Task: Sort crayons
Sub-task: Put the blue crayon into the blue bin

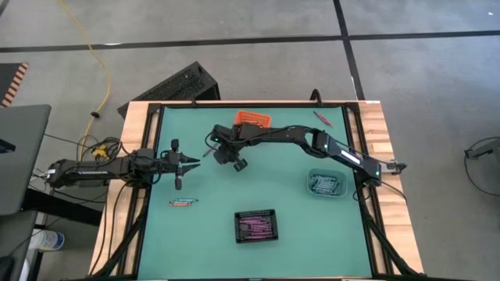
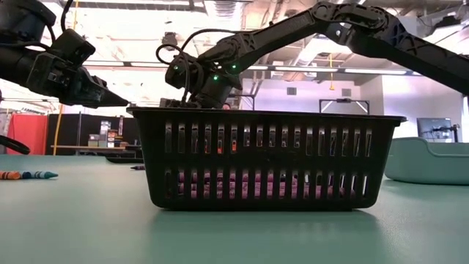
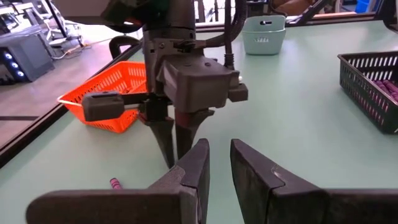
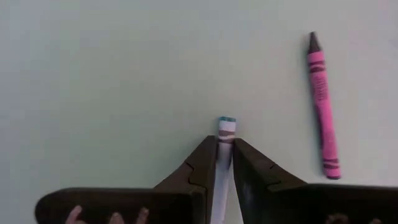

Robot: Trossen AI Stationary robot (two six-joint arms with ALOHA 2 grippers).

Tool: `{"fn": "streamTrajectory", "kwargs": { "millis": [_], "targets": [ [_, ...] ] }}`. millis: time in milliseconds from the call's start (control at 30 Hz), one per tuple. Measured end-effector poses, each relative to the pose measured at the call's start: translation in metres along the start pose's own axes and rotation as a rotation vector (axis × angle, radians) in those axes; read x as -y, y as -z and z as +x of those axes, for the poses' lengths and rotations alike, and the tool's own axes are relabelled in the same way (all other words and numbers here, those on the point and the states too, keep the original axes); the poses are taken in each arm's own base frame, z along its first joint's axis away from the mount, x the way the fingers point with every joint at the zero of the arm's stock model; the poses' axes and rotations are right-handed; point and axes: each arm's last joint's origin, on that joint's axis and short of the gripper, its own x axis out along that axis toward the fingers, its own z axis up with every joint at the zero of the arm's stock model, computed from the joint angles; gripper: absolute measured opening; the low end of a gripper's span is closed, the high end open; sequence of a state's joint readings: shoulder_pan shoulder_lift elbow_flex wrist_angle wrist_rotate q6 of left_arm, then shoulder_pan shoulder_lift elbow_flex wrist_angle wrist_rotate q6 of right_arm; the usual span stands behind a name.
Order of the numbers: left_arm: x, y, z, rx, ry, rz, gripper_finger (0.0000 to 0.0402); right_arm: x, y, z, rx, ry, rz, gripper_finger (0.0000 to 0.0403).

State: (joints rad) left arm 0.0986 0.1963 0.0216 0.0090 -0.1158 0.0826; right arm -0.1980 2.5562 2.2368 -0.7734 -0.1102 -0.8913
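Right wrist view: right gripper (image 4: 224,163) fingers pinch a pale crayon (image 4: 225,132); pink crayon (image 4: 323,111) lies beside.

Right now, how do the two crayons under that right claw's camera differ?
The pale crayon is pinched in the right claw; the pink crayon lies loose on the table. Only the pale one's end shows; the pink one shows whole. They point different ways.

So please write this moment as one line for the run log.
right gripper: shut on light crayon, above table | left gripper: open, waiting nearby | pink crayon: lying loose on mat
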Motion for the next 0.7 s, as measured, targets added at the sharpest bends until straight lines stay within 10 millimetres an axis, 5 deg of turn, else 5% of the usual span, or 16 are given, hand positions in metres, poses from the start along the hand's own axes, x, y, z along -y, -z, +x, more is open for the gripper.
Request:
{"fn": "streamTrajectory", "kwargs": {
  "millis": [700],
  "targets": [
    [0.0,0.0,0.0,0.0,0.0,0.0,0.0054,-0.026,-0.011,-0.001,-0.102,-0.103,0.257,0.0054]
  ]
}}
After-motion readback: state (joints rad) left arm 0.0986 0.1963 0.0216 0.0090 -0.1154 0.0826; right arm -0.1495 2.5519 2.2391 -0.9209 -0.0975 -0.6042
